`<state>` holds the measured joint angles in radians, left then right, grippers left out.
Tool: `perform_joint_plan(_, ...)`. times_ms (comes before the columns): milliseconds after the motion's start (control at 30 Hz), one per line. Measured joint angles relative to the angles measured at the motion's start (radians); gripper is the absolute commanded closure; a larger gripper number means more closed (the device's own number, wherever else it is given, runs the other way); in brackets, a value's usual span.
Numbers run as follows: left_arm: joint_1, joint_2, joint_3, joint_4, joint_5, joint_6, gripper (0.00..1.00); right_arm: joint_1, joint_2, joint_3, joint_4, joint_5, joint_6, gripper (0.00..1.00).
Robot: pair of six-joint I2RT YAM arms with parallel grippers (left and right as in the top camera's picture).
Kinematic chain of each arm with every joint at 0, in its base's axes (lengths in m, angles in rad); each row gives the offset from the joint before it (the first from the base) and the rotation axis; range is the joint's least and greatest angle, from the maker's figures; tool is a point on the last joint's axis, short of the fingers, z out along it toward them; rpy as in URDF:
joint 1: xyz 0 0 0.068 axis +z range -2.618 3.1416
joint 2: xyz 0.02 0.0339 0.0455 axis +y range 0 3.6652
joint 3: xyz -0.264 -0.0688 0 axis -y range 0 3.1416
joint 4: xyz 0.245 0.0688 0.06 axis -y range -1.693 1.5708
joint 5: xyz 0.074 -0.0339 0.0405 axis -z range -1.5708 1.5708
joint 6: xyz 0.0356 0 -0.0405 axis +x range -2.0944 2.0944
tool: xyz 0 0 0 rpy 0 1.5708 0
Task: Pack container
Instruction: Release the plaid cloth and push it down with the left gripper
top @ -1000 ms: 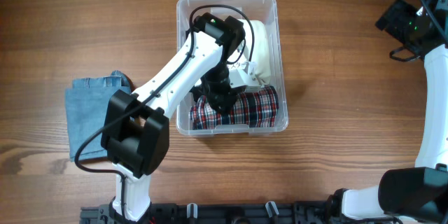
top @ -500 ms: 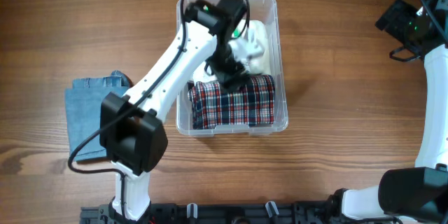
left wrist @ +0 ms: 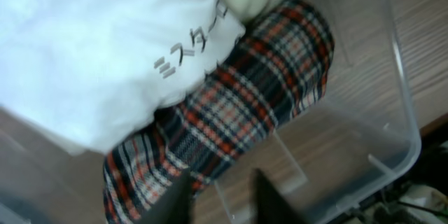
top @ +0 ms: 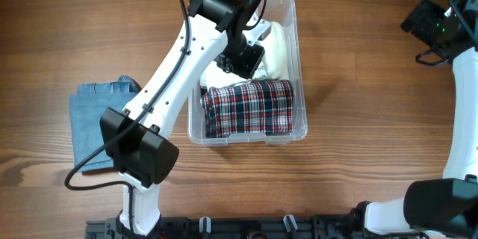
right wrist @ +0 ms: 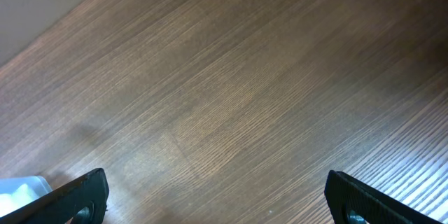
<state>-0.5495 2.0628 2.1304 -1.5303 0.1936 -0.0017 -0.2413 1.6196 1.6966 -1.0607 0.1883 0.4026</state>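
Observation:
The clear container (top: 302, 97) stands mid-table. A red-and-navy plaid cloth (top: 249, 108) lies folded in its near half and a white printed garment (top: 278, 45) in its far half. My left gripper (top: 243, 58) hovers above the white garment, over the container's middle. In the left wrist view its jaws (left wrist: 222, 179) stand a small way apart with nothing between them, above the plaid cloth (left wrist: 238, 105), the white garment (left wrist: 98, 49) and the container's wall (left wrist: 402, 112). My right gripper (right wrist: 217, 203) is wide open over bare wood, far right (top: 427, 19).
A folded blue denim cloth (top: 101, 119) lies on the table left of the container, beside the left arm's base link. The right arm runs down the right edge of the overhead view.
My left gripper has let go of the plaid cloth, lifted off it and drawn back towards the container's far half. The plaid cloth now lies uncovered. The right arm has not moved.

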Motion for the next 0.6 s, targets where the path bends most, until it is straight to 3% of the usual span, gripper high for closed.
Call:
perform_joint_plan(267, 0.0, 0.0, -0.069, -0.076, -0.023, -0.154, 0.96, 0.0, 0.0, 0.0, 0.0, 0.0, 0.0, 0.0)
perform_joint_plan(600, 0.003, 0.0, -0.334, 0.107, -0.04, -0.254, 0.95, 0.0, 0.0, 0.0, 0.0, 0.0, 0.0, 0.0)
